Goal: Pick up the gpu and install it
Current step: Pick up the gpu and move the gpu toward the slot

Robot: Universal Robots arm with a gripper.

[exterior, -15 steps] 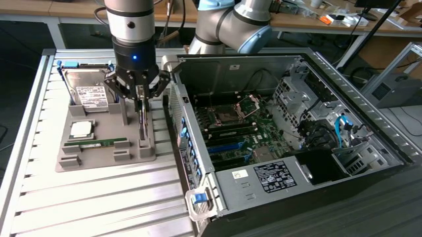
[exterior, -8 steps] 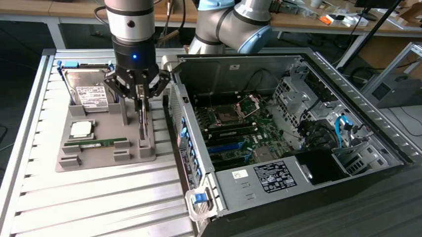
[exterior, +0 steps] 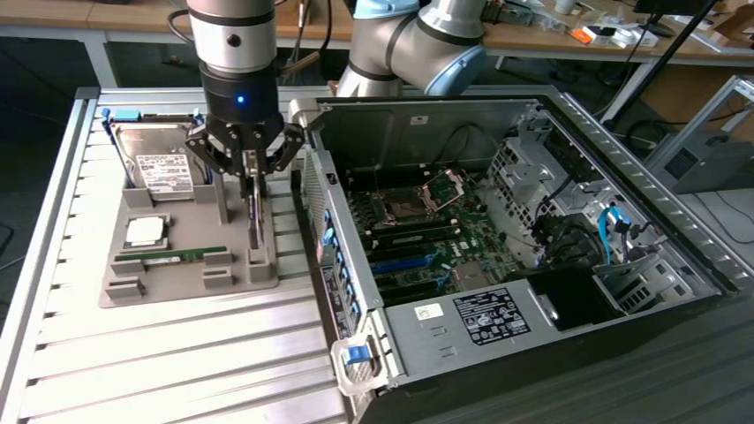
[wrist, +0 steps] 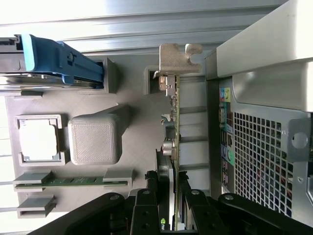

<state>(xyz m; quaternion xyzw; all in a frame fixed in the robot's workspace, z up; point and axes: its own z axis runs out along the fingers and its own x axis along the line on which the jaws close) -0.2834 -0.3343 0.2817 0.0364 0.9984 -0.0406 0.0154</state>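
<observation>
The black multi-link claw on the silver arm hangs over the flat grey plastic parts tray, its jaws drawn partway in, one finger against each face of the gpu. This thin green circuit-board card stands on edge in the slot along the tray's side closest to the computer case, and its bent silver metal bracket points at the tray's far end in the exterior view. Next inward on the tray rises a square grey textured block, then a square silver processor chip in its frame, with a narrow green memory stick standing on edge towards the tray's near end. At the tray's far end sits a silver boxy hard drive with a white label in a blue carrier. Under the tray lies a slatted aluminium table. Just beside the tray, on the exterior view's right, an open black-and-silver computer case shows its green motherboard
</observation>
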